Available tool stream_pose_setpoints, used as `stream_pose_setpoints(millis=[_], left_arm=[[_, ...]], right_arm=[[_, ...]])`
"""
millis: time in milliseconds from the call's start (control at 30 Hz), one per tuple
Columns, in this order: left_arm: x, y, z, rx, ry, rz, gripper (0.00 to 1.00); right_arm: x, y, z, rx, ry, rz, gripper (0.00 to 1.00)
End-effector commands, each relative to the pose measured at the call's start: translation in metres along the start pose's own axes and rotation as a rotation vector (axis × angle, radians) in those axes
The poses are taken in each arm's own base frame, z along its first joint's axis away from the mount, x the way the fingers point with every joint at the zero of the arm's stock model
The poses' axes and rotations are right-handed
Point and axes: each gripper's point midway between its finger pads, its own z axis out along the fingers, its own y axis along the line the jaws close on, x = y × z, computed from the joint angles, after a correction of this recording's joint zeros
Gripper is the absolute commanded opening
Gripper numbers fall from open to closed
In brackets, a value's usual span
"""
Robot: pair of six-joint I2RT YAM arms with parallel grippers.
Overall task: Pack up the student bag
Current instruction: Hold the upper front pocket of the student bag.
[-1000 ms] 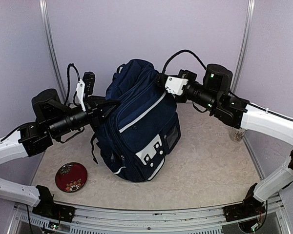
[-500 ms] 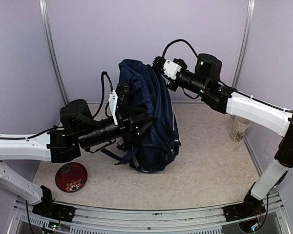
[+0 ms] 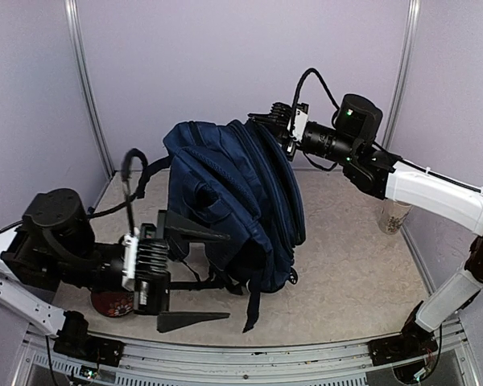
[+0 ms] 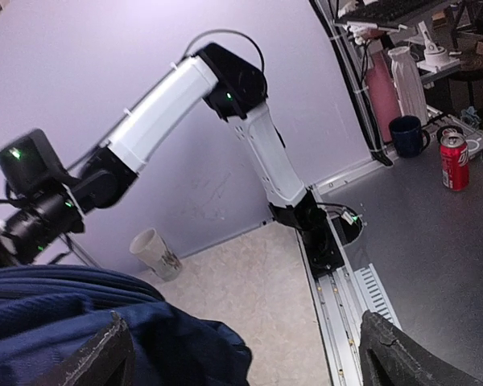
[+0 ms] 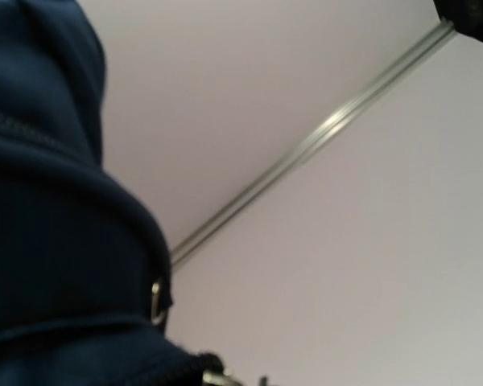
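Navy-blue fabric backpack (image 3: 225, 193) stands upright at the centre of the beige surface (image 3: 346, 281). Right gripper (image 3: 266, 122) jaws are closed on its top edge. Left gripper (image 3: 195, 277) jaws stand wide apart in front of it

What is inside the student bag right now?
Nothing inside shows. The student bag presents only outer navy fabric, seams and a dangling strap. No opening faces any camera, so its contents, if any, are hidden in all views.

No lettering is showing legibly anywhere in these views. A red can (image 4: 455, 161), seen from the left wrist, is bearing pale marks too small to make out.
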Motion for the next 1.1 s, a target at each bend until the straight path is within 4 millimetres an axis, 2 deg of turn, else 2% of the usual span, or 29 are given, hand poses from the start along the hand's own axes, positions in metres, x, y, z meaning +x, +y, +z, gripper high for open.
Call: stream_pose_setpoints(millis=[0,67,167,200,267,300,400,500,533,600,667,800,967,1067], left_arm=[[-0.047,0.007,-0.048,0.025,-0.154,0.06,0.91],[-0.061,0.023,-0.065,-0.052,-0.201,0.074,0.89],[-0.073,0.077,-0.088,-0.299,-0.205,0.033,0.79],[-0.071,0.097,-0.093,-0.374,-0.183,0.015,0.83],[-0.061,0.14,-0.098,-0.511,-0.116,-0.02,0.97],[-0.054,0.161,-0.099,-0.55,-0.092,-0.042,0.99],[-0.031,0.218,-0.098,-0.536,-0.071,-0.158,0.99],[-0.002,0.262,-0.09,-0.473,-0.043,-0.319,0.99],[0.006,0.271,-0.083,-0.439,-0.034,-0.366,0.99],[0.012,0.271,-0.061,-0.308,-0.028,-0.416,0.99],[0.02,0.258,-0.034,-0.178,-0.007,-0.438,0.99],[0.058,0.225,0.004,-0.055,0.107,-0.446,0.99],[0.112,0.208,0.007,-0.073,0.251,-0.492,0.99],[0.131,0.195,0.007,-0.085,0.293,-0.477,0.96]], right_arm=[[-0.106,-0.061,-0.041,0.169,-0.292,-0.125,0.0],[-0.108,-0.054,-0.042,0.136,-0.3,-0.119,0.0],[-0.111,-0.044,-0.046,0.086,-0.311,-0.107,0.0],[-0.111,-0.041,-0.048,0.073,-0.314,-0.104,0.0],[-0.111,-0.036,-0.049,0.05,-0.318,-0.095,0.0],[-0.111,-0.035,-0.049,0.042,-0.316,-0.089,0.0],[-0.109,-0.03,-0.051,0.028,-0.319,-0.08,0.0],[-0.108,-0.024,-0.051,0.006,-0.32,-0.065,0.0],[-0.108,-0.023,-0.051,0.002,-0.317,-0.063,0.0],[-0.105,-0.022,-0.051,0.003,-0.307,-0.063,0.0],[-0.102,-0.022,-0.051,0.013,-0.294,-0.07,0.0],[-0.096,-0.025,-0.051,0.043,-0.265,-0.068,0.0],[-0.085,-0.039,-0.048,0.128,-0.212,-0.071,0.0],[-0.078,-0.045,-0.042,0.161,-0.191,-0.054,0.0]])
